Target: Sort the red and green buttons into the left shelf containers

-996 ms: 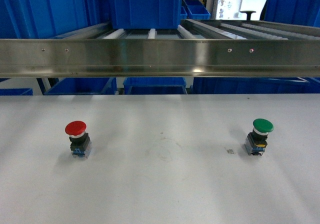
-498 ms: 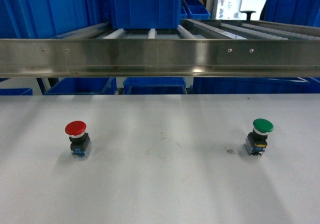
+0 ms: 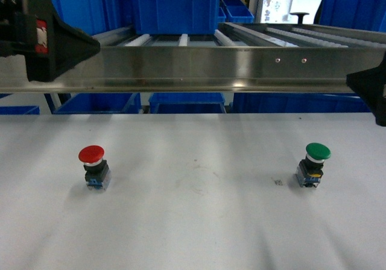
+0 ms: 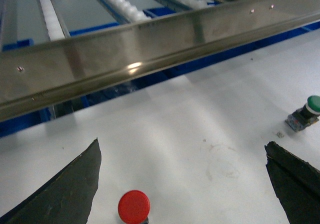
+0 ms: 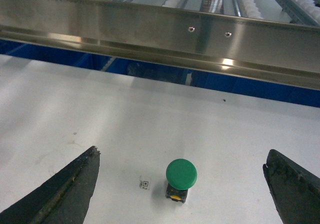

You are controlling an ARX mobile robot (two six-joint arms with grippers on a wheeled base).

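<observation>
Approaching with jaws spread wide: left gripper [image 4: 182,184] above the red button [image 4: 134,206], right gripper [image 5: 180,184] above the green button [image 5: 181,173]; each should descend centred, closing on the blocky body

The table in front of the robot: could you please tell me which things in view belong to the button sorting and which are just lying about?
Part of the job:
- red button, standing on the table's left side
- green button, standing on the right side
- left gripper, fingers open above the red button
- right gripper, fingers open above the green button

Just lying about:
- small square tag beside the green button
- steel rail behind the table
</observation>
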